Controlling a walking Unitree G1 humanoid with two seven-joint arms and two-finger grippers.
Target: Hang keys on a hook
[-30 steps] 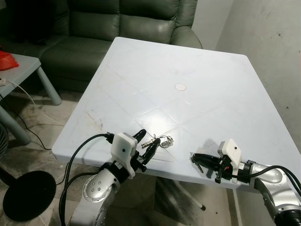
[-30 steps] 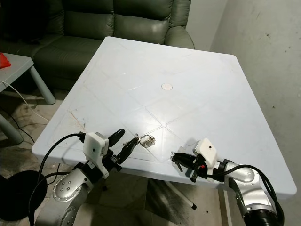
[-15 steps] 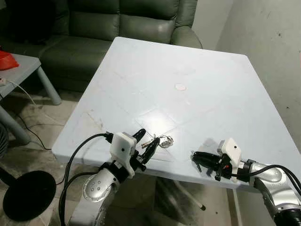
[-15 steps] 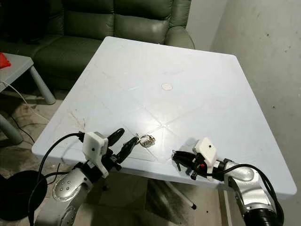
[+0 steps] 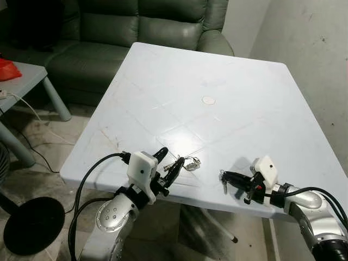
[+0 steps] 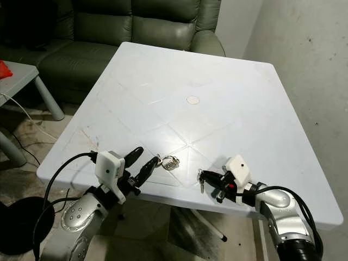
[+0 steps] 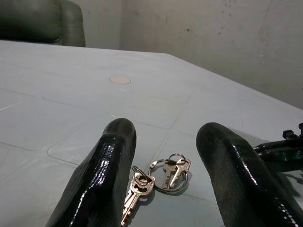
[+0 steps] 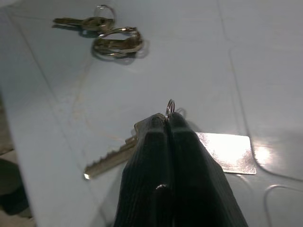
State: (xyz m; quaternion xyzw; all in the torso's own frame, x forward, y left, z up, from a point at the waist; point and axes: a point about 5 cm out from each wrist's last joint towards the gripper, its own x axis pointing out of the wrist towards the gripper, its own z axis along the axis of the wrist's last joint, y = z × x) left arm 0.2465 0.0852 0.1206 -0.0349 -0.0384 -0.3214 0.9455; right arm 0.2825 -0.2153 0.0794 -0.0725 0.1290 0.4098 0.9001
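Now the right gripper [image 8: 168, 124] pinches a key [image 8: 110, 158] near the key bunch [image 7: 161, 175], which the left gripper [image 7: 163, 156] straddles open.

Shiny metal keys [image 7: 161, 177], glossy table [image 5: 228, 98]

No readable text, labels, brands or numbers anywhere. Keys show no legible stamping, table top is unmarked, gripper housings carry no lettering that can be made out.
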